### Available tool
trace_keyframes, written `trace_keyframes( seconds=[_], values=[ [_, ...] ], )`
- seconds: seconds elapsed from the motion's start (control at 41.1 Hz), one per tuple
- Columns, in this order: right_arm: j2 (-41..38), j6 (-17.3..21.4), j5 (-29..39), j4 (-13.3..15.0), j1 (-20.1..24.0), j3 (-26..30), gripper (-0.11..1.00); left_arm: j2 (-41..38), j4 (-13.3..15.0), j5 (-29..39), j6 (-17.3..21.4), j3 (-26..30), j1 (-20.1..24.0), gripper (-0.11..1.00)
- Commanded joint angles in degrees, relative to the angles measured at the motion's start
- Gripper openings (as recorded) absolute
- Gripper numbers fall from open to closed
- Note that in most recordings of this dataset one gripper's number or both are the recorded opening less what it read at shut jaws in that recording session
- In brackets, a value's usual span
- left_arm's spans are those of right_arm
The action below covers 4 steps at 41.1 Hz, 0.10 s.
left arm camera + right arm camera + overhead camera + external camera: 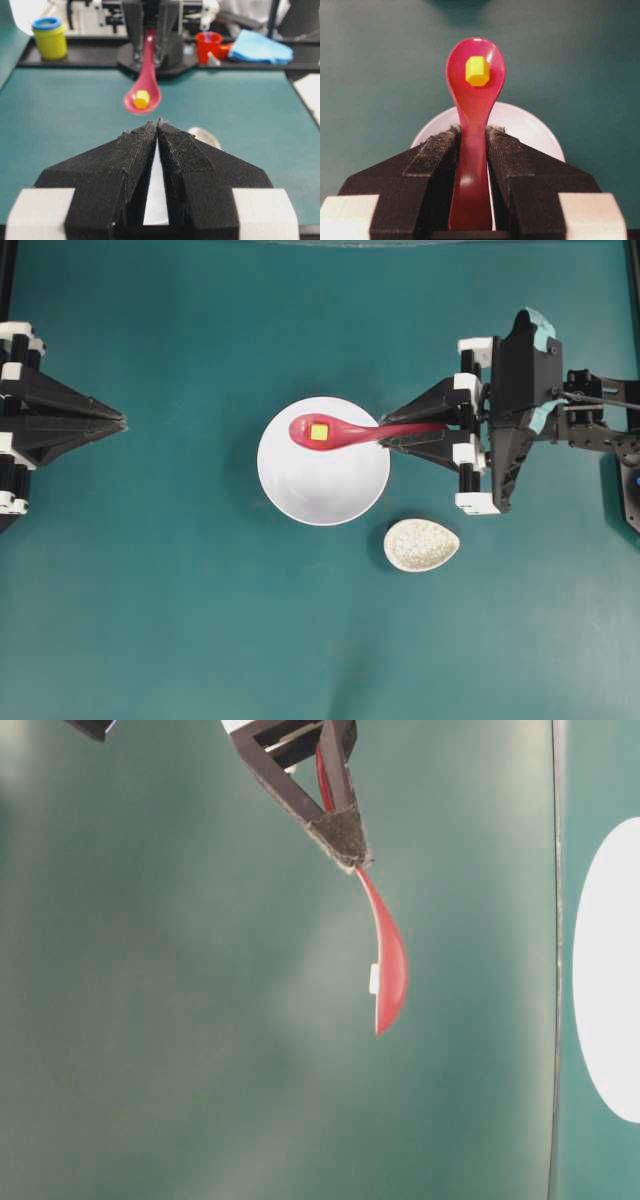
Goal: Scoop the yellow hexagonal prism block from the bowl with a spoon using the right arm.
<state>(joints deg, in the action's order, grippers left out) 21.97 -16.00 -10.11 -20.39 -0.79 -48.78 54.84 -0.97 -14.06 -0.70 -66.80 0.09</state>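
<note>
The yellow hexagonal prism block [477, 71] sits in the scoop of the spoon [472, 125], roughly centred and a little toward the tip, and the spoon is lifted above the white bowl [320, 490] rather than resting in it; the wrist view shows the bowl's rim well below the handle. Your right gripper [472, 137] is clamped on the spoon's handle, both pads pressed against its sides, with the scoop reaching out over the upper part of the bowl in the overhead view. By the look of it the scoop itself is done, so your job now is to keep the block aboard. Hold the scoop level, avoid any roll of the wrist, and move slowly if you move at all, because the block is small, lies loose in a glossy hollow and could slide out over the low front lip. Keep the grip as firm as it is. Your left gripper [159, 125] is parked at the far side of the table, its tips closed together, well apart from the bowl. A small speckled dish [421, 545] lies just beside the bowl.
</note>
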Motion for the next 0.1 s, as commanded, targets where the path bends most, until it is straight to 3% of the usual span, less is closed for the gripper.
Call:
trace_keyframes(
  seconds=[0.0, 0.073],
  values=[
    [1.23, 0.09, -0.26, -0.09, 0.00, 0.88, 0.25, -0.44, -0.09, -0.53, -0.09, 1.14, 0.09, 0.11],
    [1.23, 0.09, -0.18, -0.09, 0.00, 0.79, 0.25, -0.44, -0.09, -0.53, -0.09, 1.14, 0.09, 0.11]
  ],
)
